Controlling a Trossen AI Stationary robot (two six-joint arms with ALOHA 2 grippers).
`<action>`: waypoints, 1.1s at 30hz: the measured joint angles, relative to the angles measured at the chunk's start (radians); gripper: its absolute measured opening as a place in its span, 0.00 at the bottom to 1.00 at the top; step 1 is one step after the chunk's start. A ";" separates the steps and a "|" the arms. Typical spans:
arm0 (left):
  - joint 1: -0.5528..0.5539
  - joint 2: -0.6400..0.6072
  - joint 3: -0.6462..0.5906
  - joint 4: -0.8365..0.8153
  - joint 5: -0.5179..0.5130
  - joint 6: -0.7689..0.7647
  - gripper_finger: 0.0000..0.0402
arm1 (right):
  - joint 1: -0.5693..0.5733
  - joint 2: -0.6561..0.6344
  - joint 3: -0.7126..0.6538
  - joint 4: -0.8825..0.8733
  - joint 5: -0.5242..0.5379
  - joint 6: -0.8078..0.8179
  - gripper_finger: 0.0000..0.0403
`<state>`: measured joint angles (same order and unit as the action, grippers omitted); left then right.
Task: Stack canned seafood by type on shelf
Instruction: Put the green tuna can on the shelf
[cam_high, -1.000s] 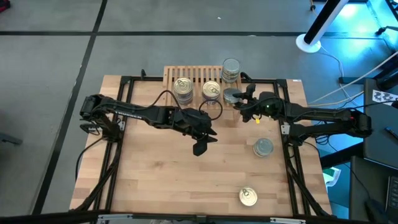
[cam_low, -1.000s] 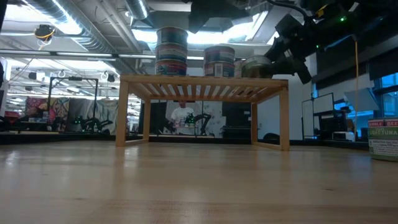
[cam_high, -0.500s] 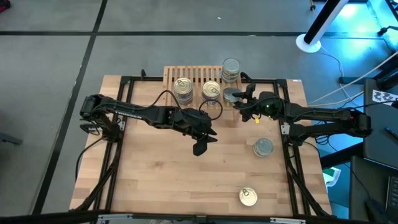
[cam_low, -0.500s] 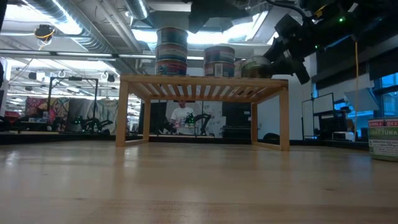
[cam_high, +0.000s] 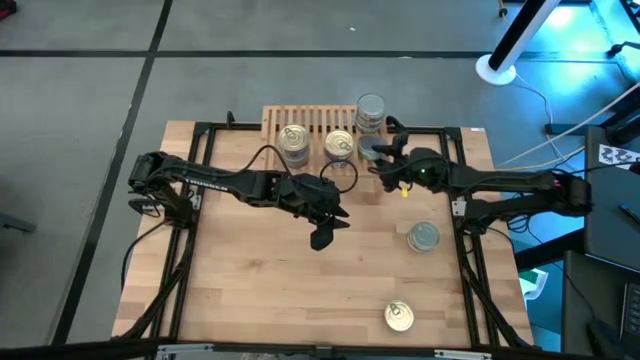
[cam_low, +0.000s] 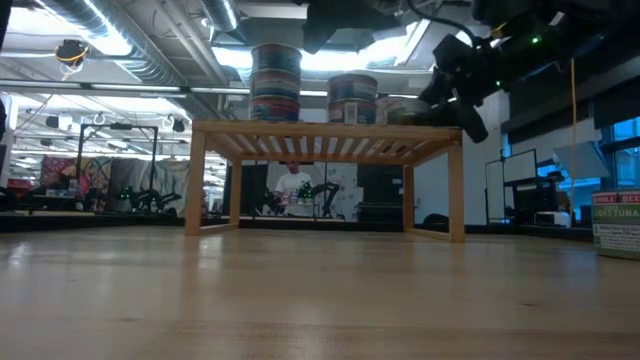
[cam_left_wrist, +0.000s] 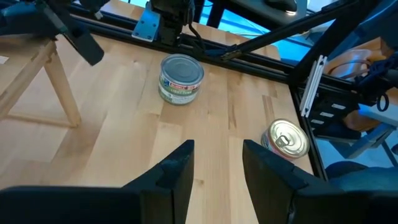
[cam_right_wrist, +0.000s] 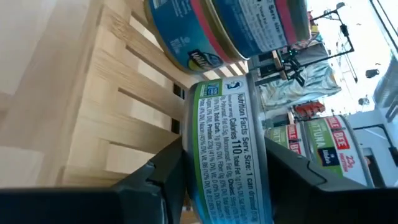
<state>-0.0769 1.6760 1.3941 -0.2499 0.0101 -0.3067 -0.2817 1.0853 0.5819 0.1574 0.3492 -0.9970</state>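
- Shelf (cam_high: 318, 117): low light-wood slatted stand at the far edge of the table (cam_high: 250, 290).
- Gold-lidded stacks: 1 taller stack (cam_high: 294, 141) toward the shelf's left, 1 shorter stack (cam_high: 340, 146) at its middle.
- Silver-lidded stack (cam_high: 371, 110): at the shelf's far right corner.
- Right gripper (cam_high: 378, 158): at the shelf's right front, fingers clamped on a silver-lidded can (cam_right_wrist: 229, 146) with a green-and-white label; the can sits at slat level, whether it rests on the slats cannot be told.
- Left gripper (cam_left_wrist: 216, 165): above the table's middle, in front of the shelf, fingers parted, holding nothing.
- Loose cans on the table: 1 silver-lidded tuna can (cam_high: 423, 237) right of centre; 1 gold-lidded can (cam_high: 399, 317) near the front edge, well apart from the shelf.
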 joint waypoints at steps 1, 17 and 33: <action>0.000 0.000 0.000 0.000 0.000 0.000 0.33 | 0.000 0.013 0.000 0.016 0.002 0.001 0.43; -0.004 0.000 0.000 -0.001 0.000 -0.008 0.33 | 0.000 0.040 -0.005 0.093 0.031 0.005 0.43; -0.004 0.000 0.000 0.005 -0.031 -0.025 0.33 | 0.000 0.047 -0.001 0.065 0.154 -0.002 0.58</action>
<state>-0.0807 1.6760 1.3941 -0.2447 -0.0212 -0.3316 -0.2821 1.1324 0.5812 0.2219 0.5034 -0.9990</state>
